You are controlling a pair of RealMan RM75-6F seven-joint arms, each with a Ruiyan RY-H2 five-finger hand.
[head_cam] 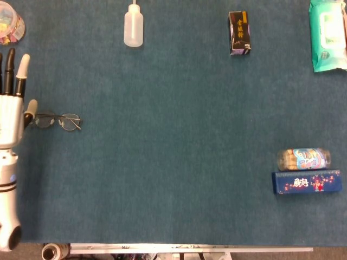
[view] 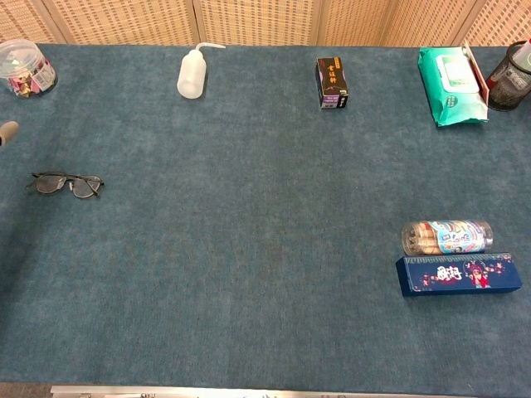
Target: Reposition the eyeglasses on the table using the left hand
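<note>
Eyeglasses (head_cam: 58,121) are laid flat on the table's (head_cam: 179,162) far left edge, just beside the left hand (head_cam: 10,116), fingers straight, nothing held. Light, thin, prob fragile frame; best gripped at the bridge.

Left hand (head_cam: 11,116) white-backed, black fingers (head_cam: 10,67), white forearm with dark bands

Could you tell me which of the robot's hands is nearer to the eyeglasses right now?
The left. The left hand hovers open just left of the eyeglasses, its thumb beside the frame, holding nothing. The right hand shows in neither view.
</note>
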